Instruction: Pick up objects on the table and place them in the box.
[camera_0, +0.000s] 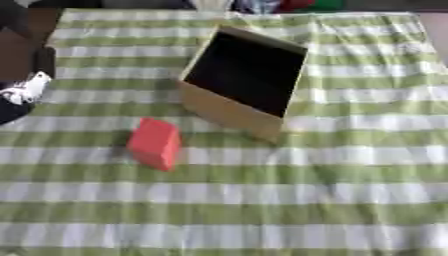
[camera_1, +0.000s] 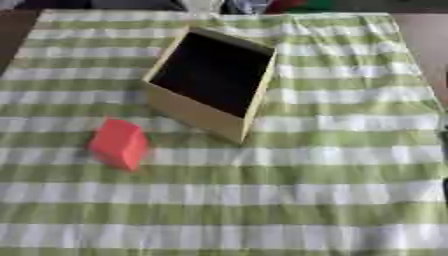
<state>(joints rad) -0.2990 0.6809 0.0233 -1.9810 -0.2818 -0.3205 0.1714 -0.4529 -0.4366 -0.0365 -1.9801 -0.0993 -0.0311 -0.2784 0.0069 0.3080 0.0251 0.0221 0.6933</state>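
The small red block (camera_0: 155, 143), box-shaped and plain-sided, sits on the green-and-white striped tablecloth (camera_0: 350, 200), a little to the left of centre and nearer the robot than the box. Just beyond it, up and to the right, stands the open tan cardboard box (camera_0: 229, 111) with its dark inside, set at an angle to the stripes; its near wall is close to the block but not touching it.

One of the robot's hands shows at the left edge of the left eye's view, and its fingers are set open; I cannot tell how the other hand's fingers stand.

From where I stand, the trouble I would expect is this: the block looks smooth and has a corner turned toward the robot, so fingers closing across that corner could twist it or let it slip. The cloth could drag and wrinkle if a hand scrapes along it. The box looks light and sits skewed, so a knock against its near wall on the way in might shove it.

No brand, label or readable writing shows on the block or the box.
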